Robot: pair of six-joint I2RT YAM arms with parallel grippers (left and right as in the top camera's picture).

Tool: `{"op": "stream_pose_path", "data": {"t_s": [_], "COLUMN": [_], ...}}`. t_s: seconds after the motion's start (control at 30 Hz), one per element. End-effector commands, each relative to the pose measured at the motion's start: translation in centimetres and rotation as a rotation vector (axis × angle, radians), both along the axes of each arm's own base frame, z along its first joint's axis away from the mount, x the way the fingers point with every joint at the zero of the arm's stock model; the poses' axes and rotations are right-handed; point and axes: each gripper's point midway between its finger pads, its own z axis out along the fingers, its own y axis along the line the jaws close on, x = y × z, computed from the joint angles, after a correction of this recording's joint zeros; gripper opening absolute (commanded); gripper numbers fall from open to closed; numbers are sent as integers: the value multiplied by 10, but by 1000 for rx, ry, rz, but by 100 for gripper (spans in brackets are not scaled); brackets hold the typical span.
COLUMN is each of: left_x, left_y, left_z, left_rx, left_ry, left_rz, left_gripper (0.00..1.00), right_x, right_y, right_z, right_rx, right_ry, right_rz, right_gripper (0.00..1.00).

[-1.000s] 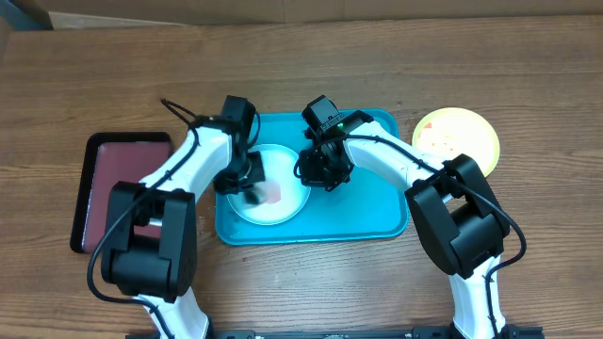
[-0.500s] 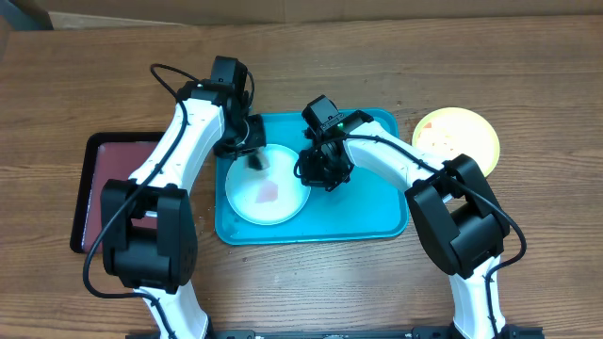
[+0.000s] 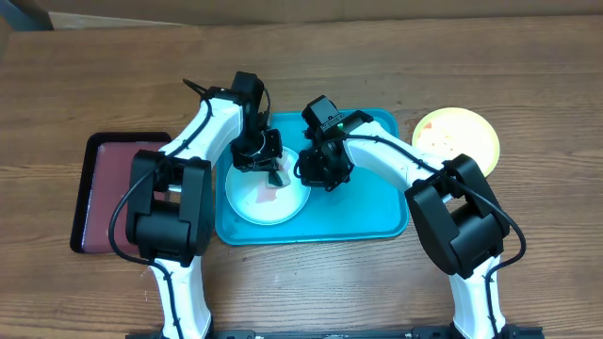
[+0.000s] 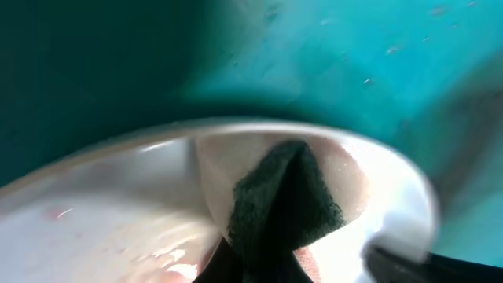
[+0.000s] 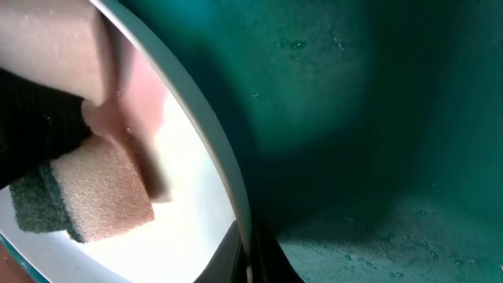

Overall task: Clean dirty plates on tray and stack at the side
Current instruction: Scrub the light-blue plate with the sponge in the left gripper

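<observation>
Wrists down at white plate (image 3: 251, 201)

The turquoise tray (image 3: 367, 212) lies flat on the tabletop (image 3: 94, 75), its long side running left to right. The white plate (image 3: 254, 200) sits in the tray's left half, with a clear gap between it and the far rim, and its surface is shiny with a pinkish patch. The yellow-green plate (image 3: 462, 132) rests on the tabletop just beyond the tray's far right corner, face up.

Pink sponge (image 5: 106, 200), dark green scouring face, pressed on the white plate (image 5: 196, 212), rim arcing over turquoise tray (image 5: 354, 118)
</observation>
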Motion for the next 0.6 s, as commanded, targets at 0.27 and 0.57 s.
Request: {"op": "stream_pose_path", "data": {"t_s": [0.27, 0.57], "left_x": [-16, 8], "left_y": [159, 93], "left_z": [22, 49], "left_rx": [744, 389], "left_ry": [116, 93], "left_rz": [229, 99], "left_gripper": [4, 4], "right_x": [-11, -10], "right_y": [-32, -32], "right_z": [-43, -43], "right_rx": [-168, -167], "right_ry": [44, 43], "right_rz": [-11, -11], "right_gripper": [4, 4]}}
